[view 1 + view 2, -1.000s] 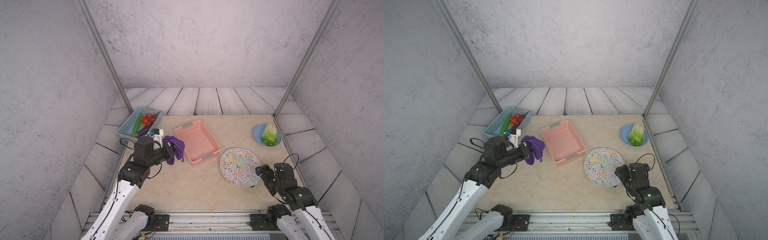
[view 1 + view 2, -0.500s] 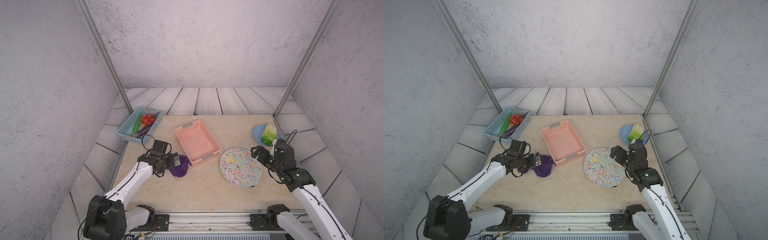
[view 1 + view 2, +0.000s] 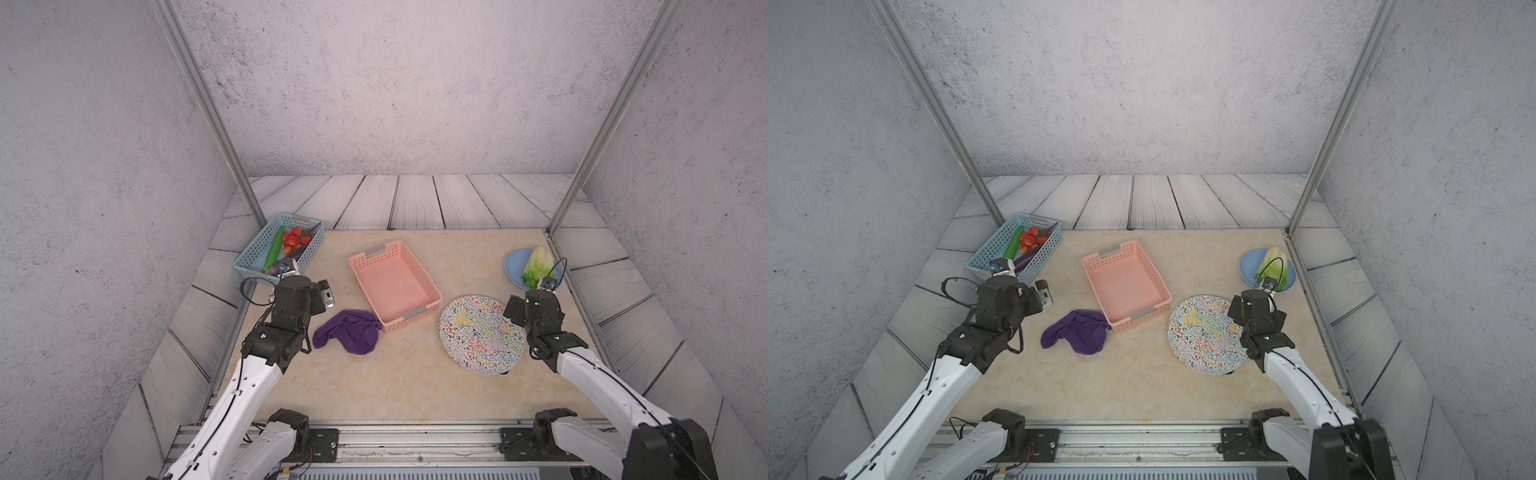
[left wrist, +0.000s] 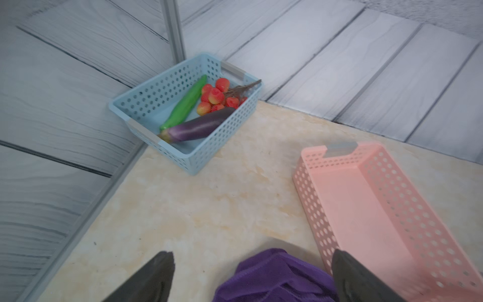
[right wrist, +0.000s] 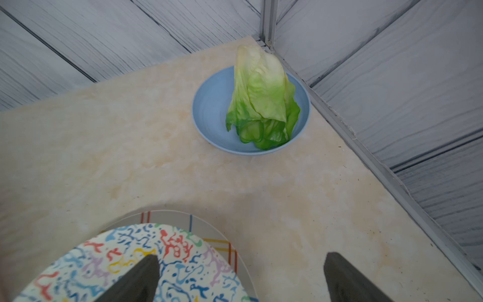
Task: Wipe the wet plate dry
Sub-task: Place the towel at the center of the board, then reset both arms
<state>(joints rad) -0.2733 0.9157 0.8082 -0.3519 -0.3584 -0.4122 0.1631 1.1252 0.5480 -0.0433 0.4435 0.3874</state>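
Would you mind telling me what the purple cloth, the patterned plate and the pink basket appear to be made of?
Purple cloth: soft fabric, likely microfibre, matte, crumpled in folds.
Patterned plate: smooth and rigid, ceramic or melamine, cannot tell.
Pink basket: moulded plastic, matte, perforated walls.

Purple cloth (image 3: 347, 336) soft, matt; pink basket (image 3: 395, 286) perforated plastic; patterned plate (image 3: 478, 336) smooth; tabletop (image 3: 374, 382) marbled, satin.

purple cloth (image 4: 274, 274) cropped in the left wrist view, patterned plate (image 5: 86, 264) cropped in the right wrist view
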